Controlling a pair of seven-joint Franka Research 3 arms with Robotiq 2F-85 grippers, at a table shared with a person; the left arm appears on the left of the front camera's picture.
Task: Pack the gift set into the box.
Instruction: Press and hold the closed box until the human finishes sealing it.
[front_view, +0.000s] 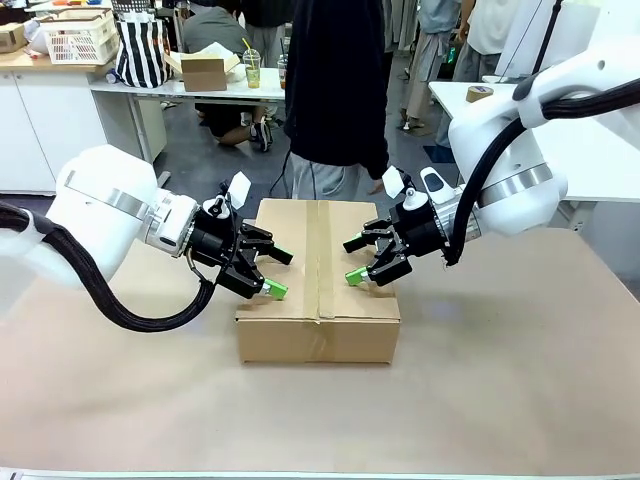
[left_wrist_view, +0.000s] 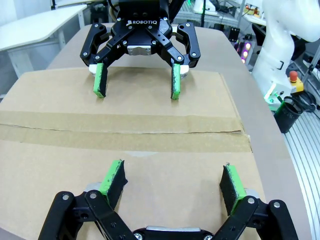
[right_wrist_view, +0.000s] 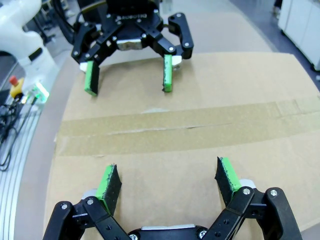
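table — taped box on it

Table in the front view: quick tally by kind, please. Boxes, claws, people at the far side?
box: 1, taped shut
claws: 2, left claw and right claw, both open
person: 1
Total: 4

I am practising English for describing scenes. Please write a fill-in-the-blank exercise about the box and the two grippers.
1. The box has its top flaps ___.
2. A strip of ___ seals its middle seam.
3. The left gripper and the right gripper both have their jaws ___.

Missing words: closed; tape; open.
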